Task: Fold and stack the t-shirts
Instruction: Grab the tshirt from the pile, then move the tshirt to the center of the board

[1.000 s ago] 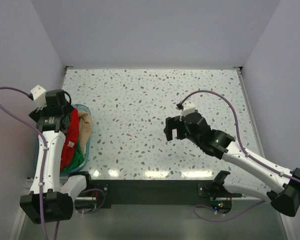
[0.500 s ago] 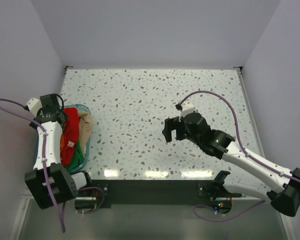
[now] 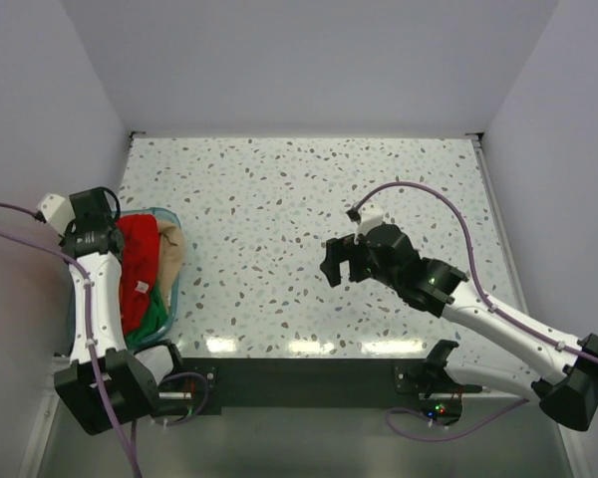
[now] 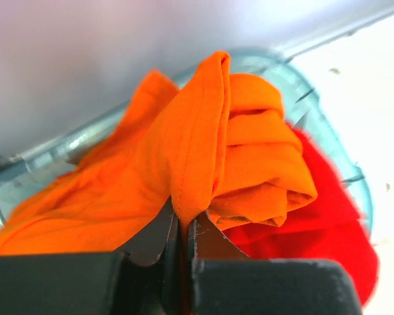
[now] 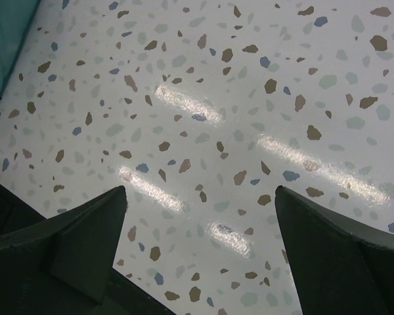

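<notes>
Item one, orange shirt: bunched in the tub at the left edge of the table, with one raised fold pinched between the clenched jaws of the left gripper. The rest of the cloth trails down inside the tub against its far wall. Item two, red shirt: crumpled in the tub, touching the orange one and lying partly under it. Item three, green shirt: a corner shows at the near end of the tub, beneath the red. Item four, beige shirt: heaped along the tub's right wall, beside the red. Right gripper: jaws spread wide, holding nothing, hanging above bare speckled tabletop near the middle, well apart from the tub. Progress: at the very start, by the look of it. No shirt lies flat on the table, none is folded, and no stack has been begun. The first garment is only gripped for lifting out. Left to do: draw out, spread, fold and stack all four.
</notes>
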`<action>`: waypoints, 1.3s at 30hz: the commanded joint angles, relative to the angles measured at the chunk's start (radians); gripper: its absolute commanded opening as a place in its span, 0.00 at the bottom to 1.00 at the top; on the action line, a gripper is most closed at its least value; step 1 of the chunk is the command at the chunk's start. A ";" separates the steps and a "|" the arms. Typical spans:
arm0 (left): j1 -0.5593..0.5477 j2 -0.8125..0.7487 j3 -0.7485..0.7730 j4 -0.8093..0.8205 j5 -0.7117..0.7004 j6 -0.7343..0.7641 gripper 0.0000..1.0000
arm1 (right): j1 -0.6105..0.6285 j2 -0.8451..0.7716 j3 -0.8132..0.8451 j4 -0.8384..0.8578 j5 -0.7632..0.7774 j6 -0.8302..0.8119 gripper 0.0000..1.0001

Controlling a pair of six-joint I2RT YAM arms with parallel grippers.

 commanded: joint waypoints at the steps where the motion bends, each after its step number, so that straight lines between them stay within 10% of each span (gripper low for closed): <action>1: 0.007 -0.094 0.130 0.008 -0.069 0.056 0.00 | -0.001 0.014 0.027 0.018 -0.036 0.001 0.99; 11: 0.002 -0.147 0.496 0.026 0.052 0.199 0.00 | -0.001 0.034 0.055 0.015 -0.063 0.001 0.99; 19: -0.035 -0.017 0.756 0.134 0.514 0.164 0.00 | -0.001 0.031 0.086 0.002 -0.007 -0.002 0.99; 27: -0.559 0.115 0.798 0.191 0.371 0.191 0.00 | -0.001 -0.026 0.112 -0.008 0.126 0.013 0.99; 35: -0.936 0.196 0.525 0.348 0.274 0.135 0.00 | -0.001 -0.076 0.086 -0.019 0.258 0.067 0.98; 39: -0.943 0.230 0.384 0.439 0.359 0.078 0.45 | 0.001 -0.064 0.075 -0.050 0.292 0.107 0.99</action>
